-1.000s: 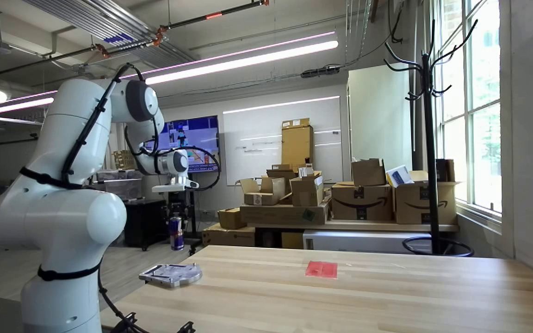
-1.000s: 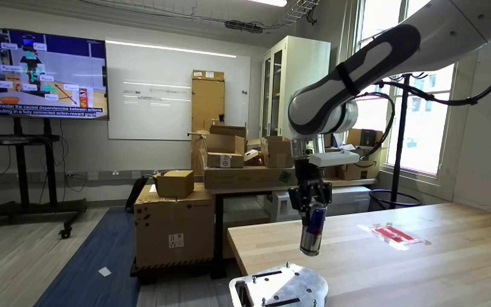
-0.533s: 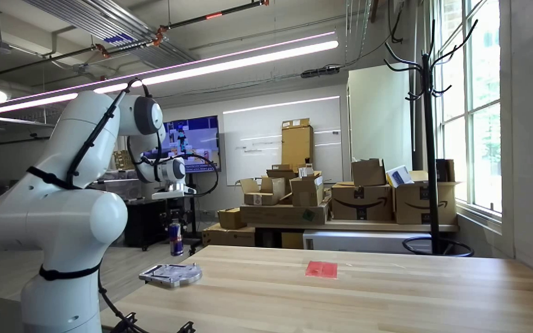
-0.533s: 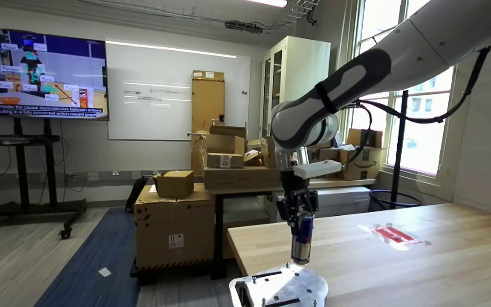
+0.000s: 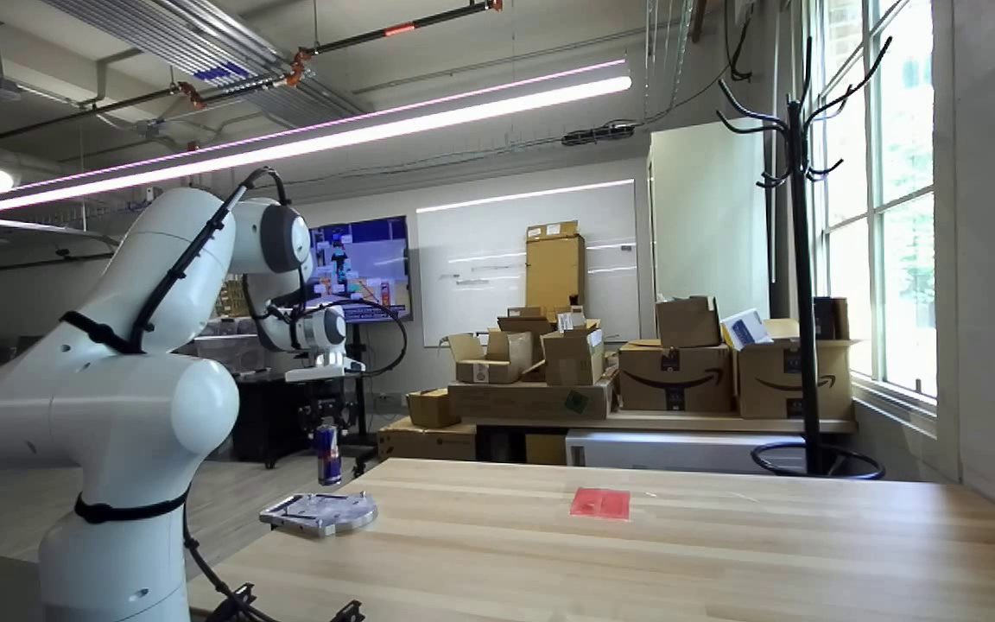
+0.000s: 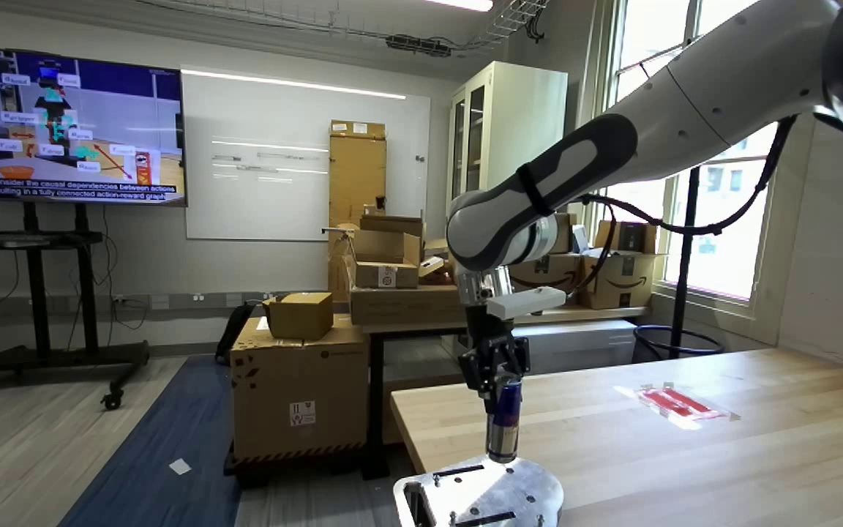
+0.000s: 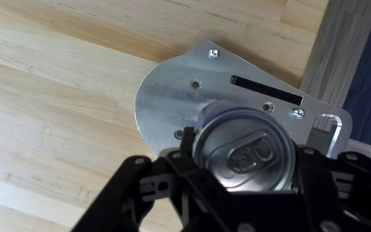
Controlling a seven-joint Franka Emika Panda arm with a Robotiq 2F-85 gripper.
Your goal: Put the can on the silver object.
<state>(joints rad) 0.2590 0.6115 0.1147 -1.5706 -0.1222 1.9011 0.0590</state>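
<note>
The can [image 7: 245,151] is off the counter [image 7: 60,135] and has been carried above its goal, yet it is not set down. The fingers [image 7: 188,140] are clamped on it, one on either side near its top, and it hangs almost upright over the plate [image 7: 169,93], which lies at the counter's edge. In an exterior view a narrow gap shows between the can's base and the plate [image 5: 320,511]; in the wrist view a faint reflection of the can lies on the plate's surface. So grasp and carry look done, and what seems left is to ease the can down until it rests flat, part the fingers and draw away. Just where the base would land cannot be told, since the can itself hides the spot in the wrist view. Against half a second ago, the can sits lower in both exterior views, and the gap beneath it is smaller; in an exterior view the can [image 6: 503,423] has also come sideways, further in over the plate. The arm [image 5: 135,397] reaches lower with it. The grip looks the same, and neither the plate nor the red sheet [image 5: 600,504] has moved.
</note>
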